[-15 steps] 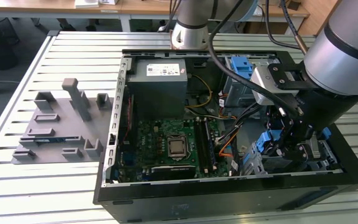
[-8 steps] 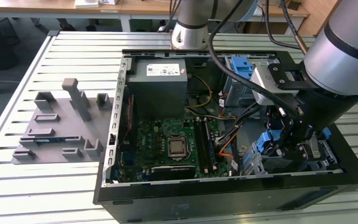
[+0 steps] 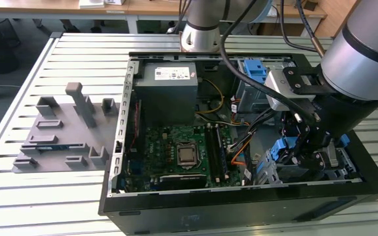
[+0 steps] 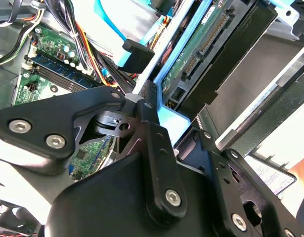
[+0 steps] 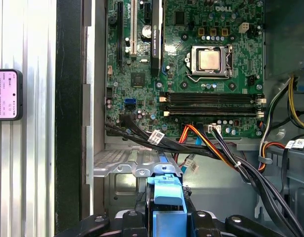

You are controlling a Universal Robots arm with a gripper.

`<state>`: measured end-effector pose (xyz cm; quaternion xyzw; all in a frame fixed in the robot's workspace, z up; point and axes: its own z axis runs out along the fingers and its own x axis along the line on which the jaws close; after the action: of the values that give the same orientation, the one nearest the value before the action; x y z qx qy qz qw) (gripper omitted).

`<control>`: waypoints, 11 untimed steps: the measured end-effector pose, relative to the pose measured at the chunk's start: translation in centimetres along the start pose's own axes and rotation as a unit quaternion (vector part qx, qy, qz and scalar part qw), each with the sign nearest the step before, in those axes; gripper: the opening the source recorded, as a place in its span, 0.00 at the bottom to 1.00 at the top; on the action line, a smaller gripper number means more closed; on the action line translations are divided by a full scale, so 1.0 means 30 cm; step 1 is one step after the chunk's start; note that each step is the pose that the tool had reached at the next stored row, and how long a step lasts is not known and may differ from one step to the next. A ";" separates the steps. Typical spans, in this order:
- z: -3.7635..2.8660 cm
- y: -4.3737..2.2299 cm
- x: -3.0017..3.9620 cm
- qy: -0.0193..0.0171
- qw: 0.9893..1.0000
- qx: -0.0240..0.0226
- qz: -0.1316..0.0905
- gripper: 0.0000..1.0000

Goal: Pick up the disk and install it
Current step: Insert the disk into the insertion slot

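Note:
The disk (image 3: 283,147), silver with a blue plastic bracket, hangs on edge inside the open computer case (image 3: 241,201), low in the corner at the exterior view's right. My gripper (image 3: 307,155) reaches down into that corner and is shut on it. In the first wrist view the blue bracket of the disk (image 5: 167,215) sits between my two black fingers, gripper (image 5: 167,201), above a silver drive bay (image 5: 134,165). The second wrist view shows the disk's circuit-board side (image 4: 189,61) and connector edge, with one finger (image 4: 151,116) pressed on the bracket; gripper (image 4: 174,126).
A bundle of black, orange and blue cables (image 5: 216,148) runs close beside the disk. The motherboard (image 3: 182,147) fills the case floor, a grey power-supply box (image 3: 169,81) stands at the back, and a metal cage with a blue latch (image 3: 258,73) beside it. A grey fixture (image 3: 64,132) lies outside.

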<state>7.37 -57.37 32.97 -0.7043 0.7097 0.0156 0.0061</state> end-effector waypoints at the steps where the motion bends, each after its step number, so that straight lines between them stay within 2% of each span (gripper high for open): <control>1: 0.000 0.000 0.000 0.000 1.000 0.000 0.000 0.36; 9: 0.000 0.000 0.000 0.000 1.000 0.000 0.000 0.38; 10: 0.000 0.000 0.000 0.000 1.000 0.000 0.000 0.44; 11: 0.000 0.000 0.000 0.000 1.000 0.000 0.000 0.44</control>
<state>7.37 -57.37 32.96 -0.7043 0.7097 0.0157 0.0061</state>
